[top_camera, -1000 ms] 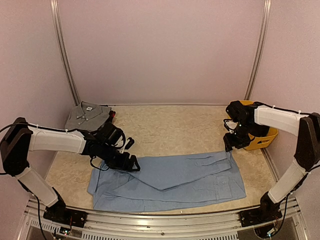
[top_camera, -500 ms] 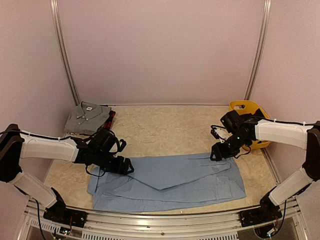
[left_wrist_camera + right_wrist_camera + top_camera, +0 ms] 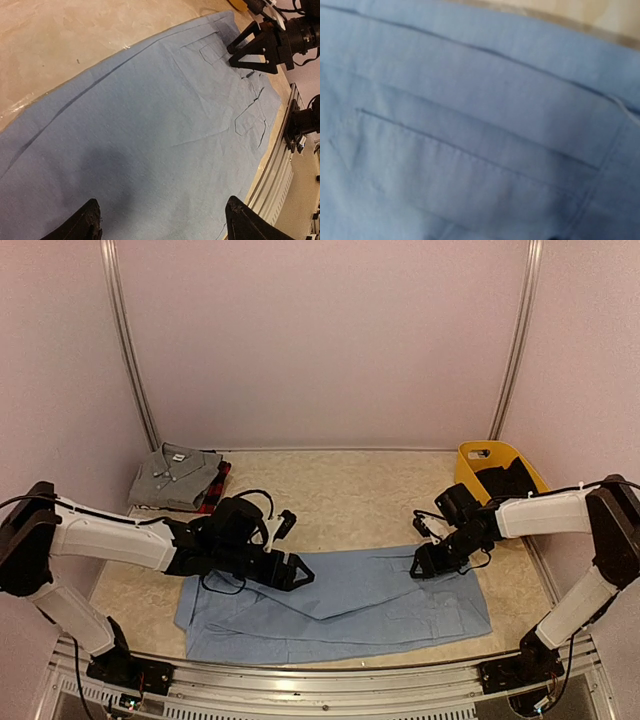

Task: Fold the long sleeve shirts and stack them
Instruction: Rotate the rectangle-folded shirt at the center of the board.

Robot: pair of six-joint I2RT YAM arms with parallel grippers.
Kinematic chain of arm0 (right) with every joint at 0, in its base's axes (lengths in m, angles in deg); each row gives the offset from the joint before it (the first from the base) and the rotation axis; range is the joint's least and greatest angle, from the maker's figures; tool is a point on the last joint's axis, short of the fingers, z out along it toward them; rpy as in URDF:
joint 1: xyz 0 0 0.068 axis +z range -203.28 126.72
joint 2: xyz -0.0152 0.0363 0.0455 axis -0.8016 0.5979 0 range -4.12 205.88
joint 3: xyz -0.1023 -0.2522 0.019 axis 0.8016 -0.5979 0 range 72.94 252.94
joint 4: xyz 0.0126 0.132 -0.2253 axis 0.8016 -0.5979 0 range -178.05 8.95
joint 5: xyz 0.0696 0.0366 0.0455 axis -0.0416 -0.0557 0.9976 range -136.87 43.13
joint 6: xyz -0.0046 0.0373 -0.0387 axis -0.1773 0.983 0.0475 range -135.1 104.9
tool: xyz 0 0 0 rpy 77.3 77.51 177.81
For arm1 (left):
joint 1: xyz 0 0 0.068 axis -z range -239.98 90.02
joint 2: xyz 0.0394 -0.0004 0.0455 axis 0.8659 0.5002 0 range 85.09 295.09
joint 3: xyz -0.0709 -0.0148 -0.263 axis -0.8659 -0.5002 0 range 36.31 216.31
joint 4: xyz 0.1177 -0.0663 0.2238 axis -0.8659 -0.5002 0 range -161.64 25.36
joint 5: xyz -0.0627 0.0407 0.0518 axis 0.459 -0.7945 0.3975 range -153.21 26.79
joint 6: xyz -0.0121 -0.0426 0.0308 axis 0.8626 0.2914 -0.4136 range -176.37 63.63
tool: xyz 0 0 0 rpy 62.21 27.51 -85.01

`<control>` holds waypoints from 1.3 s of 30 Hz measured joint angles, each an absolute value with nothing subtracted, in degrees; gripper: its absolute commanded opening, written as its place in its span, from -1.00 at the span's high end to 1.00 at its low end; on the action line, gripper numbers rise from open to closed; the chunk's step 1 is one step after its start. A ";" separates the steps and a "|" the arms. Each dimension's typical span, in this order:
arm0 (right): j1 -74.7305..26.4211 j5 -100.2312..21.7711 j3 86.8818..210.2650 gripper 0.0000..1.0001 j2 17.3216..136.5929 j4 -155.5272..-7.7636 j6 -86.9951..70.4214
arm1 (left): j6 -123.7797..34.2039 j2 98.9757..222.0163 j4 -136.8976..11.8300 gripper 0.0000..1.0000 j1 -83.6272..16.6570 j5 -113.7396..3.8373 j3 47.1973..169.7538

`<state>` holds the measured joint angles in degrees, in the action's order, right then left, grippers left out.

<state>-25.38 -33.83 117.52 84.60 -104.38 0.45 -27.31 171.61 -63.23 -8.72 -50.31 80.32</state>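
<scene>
Lying flat, the light blue shirt [image 3: 340, 600] sits beneath open left fingers [image 3: 90, 222] and open right fingers [image 3: 256, 46].

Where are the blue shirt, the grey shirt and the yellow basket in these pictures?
light blue shirt [image 3: 350, 605], top view, the flat middle of its spread-out body.
grey shirt [image 3: 172, 478], top view, its folded front below the collar.
yellow basket [image 3: 480, 449], top view, its far rim.

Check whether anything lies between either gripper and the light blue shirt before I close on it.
Nothing visible does. The left gripper hangs open over the left part of the light blue shirt, and the right gripper sits over its far edge toward the right, jaws apart. Only bare cloth shows beneath both.
</scene>
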 measured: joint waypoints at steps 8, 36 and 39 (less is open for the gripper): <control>-25.38 -33.92 116.80 -0.07 84.67 -102.24 0.56 | -27.24 181.56 -62.44 -0.61 -2.23 -50.31 81.45; -25.38 -34.16 118.65 -0.11 77.30 -105.34 1.30 | -12.88 164.14 -77.70 -0.72 0.70 -68.77 77.28; -25.38 -34.03 119.81 -0.15 76.41 -105.54 1.30 | -8.03 161.25 -82.46 -0.72 0.05 -69.08 73.87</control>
<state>-25.38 -34.03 119.81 76.41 -105.54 1.30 -8.03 161.25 -82.46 0.05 -69.08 73.87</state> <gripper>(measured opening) 0.558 0.861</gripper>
